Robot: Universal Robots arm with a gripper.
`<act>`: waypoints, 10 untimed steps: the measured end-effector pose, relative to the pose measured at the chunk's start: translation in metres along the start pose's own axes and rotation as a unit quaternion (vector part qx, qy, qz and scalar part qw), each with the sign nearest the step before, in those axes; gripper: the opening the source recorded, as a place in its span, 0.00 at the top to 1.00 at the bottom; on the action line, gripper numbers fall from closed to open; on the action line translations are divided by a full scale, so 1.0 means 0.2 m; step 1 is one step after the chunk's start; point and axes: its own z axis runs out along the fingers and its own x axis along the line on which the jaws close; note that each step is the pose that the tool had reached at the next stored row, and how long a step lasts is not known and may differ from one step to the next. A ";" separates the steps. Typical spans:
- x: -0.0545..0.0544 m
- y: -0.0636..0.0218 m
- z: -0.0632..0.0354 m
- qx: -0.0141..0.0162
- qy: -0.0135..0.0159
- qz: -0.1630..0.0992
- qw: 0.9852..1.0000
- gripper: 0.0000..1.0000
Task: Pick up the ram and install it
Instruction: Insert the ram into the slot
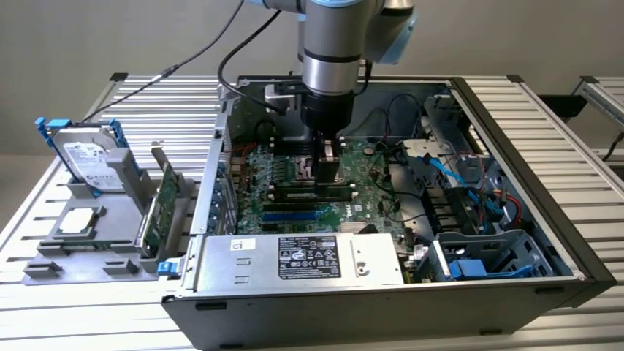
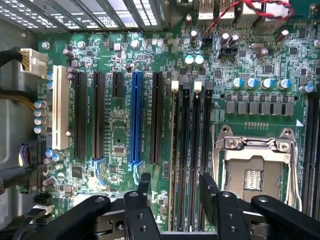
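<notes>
1 gripper (image 2: 175, 180) stands open, 2 fingers (image 2: 145, 187) either side of 1 ram (image 2: 174, 145) sitting in 1 of 4 memory slots (image 2: 205, 145). In the exterior view, 1 hard drive (image 1: 86, 157) and 1 expansion card (image 1: 161, 208) stand at 9 o'clock of the case (image 1: 341, 322), on the desk (image 1: 565, 139).

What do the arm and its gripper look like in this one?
The arm is a silver-grey cylinder with a light blue joint cap and a black lower section. A black cable trails beside it. The gripper is black, with two fingers on linkage bars with round pivot pins.
</notes>
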 end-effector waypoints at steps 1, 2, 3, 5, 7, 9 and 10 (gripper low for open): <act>0.00 0.003 -0.005 -0.002 0.000 0.000 1.000 0.48; 0.00 0.006 -0.010 -0.003 0.000 -0.001 1.000 0.48; 0.00 0.009 -0.016 -0.005 0.000 -0.001 1.000 0.48; 0.00 0.012 -0.022 -0.008 0.000 -0.001 1.000 0.48; 0.00 0.012 -0.022 -0.008 0.000 -0.001 1.000 0.48; 0.00 0.012 -0.022 -0.008 0.000 -0.001 1.000 0.51; 0.00 0.012 -0.022 -0.008 0.000 -0.001 1.000 0.64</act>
